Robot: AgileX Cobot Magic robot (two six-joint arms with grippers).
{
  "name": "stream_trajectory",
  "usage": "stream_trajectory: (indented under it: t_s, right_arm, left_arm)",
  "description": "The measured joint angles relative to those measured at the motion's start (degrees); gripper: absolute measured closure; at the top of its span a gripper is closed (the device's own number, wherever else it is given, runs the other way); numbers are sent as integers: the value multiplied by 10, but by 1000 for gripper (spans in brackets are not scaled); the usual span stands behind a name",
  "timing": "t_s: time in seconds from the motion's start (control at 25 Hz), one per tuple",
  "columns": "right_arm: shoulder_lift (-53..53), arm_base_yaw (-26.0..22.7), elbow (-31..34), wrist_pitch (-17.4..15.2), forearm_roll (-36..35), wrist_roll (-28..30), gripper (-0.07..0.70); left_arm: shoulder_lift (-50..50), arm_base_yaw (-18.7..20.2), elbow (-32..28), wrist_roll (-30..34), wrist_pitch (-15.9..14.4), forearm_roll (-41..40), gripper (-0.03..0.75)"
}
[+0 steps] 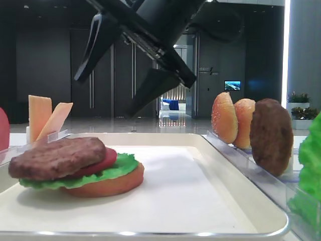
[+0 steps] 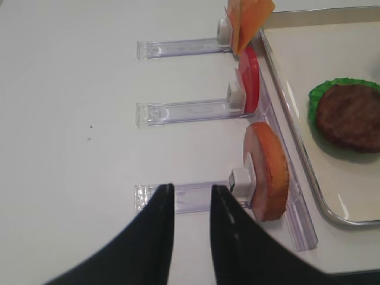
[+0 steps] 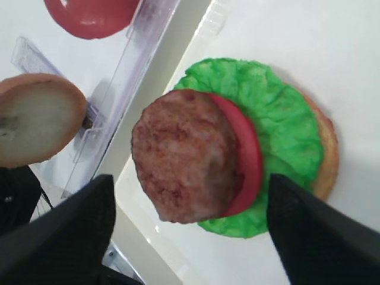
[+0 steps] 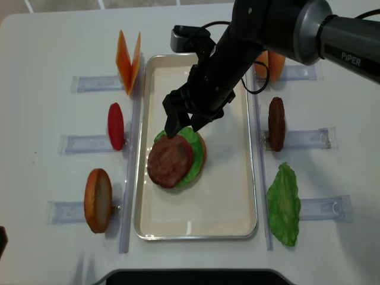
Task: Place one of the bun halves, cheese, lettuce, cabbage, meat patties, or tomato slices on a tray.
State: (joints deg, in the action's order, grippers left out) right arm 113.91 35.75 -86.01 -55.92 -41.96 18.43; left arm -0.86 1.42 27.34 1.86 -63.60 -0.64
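Obs., reading left to right with the tray (image 4: 246, 178) as the landmark.

Left of the tray, on the white worktop (image 4: 47, 53): clear racks holding a spare bun half (image 4: 98, 200) on edge nearest the front, a tomato slice (image 4: 116, 126) mid-row, cheese slices (image 4: 128, 61) at the far end. The left gripper (image 2: 191, 199) hovers off to the front left, clear of the racks; jaws nearly together, nothing between them.

On the tray, left half: a stack of bun half (image 1: 113, 185), lettuce (image 3: 279, 113), tomato, and a meat patty (image 4: 169, 161) on top, sitting a little off-centre toward the tray's left rim.

Just above the stack: the right gripper (image 4: 187, 119), jaws spread wide either side of the patty, gripping nothing.

Judgement: the patty placement looks done; release stage. Next move would call for a straight lift clear of the stack so the patty is not dragged, then a reach to a rack for another piece.

Right of the tray: two bun halves (image 1: 233, 120), a second patty (image 4: 276, 123) and a loose lettuce leaf (image 4: 284, 205). The right arm crosses over the tray's far end; nothing else blocks the stack.
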Motion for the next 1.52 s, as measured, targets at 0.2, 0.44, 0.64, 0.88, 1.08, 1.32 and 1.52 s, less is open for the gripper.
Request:
stream_trajectory:
  t_s: [0.2,0.44,0.64,0.88,1.08,1.32,1.52]
  right_arm:
    - [-4,-14,-39,-45,14,-10,108]
    - [-42,-14,-93,-104,178,-174,108]
    - [-83,-18,-112,-136,340,-271,108]
    - [-97,-63,-115,-139,370,-273,108]
    - [-97,-193,-115,-139,407,-255,108]
    - [-97,-365,-115,-138,420,-231,108]
    - [-120,-415,-95,-138,425,-213,116]
  left_arm:
    - [0,0,0,0,0,0,557]
    - [0,0,0,0,0,0,557]
    - [0,0,0,0,0,0,557]
    - [0,0,0,0,0,0,557]
    - [0,0,0,0,0,0,557]
    - [0,0,0,0,0,0,557]
    - [0,0,0,0,0,0,557]
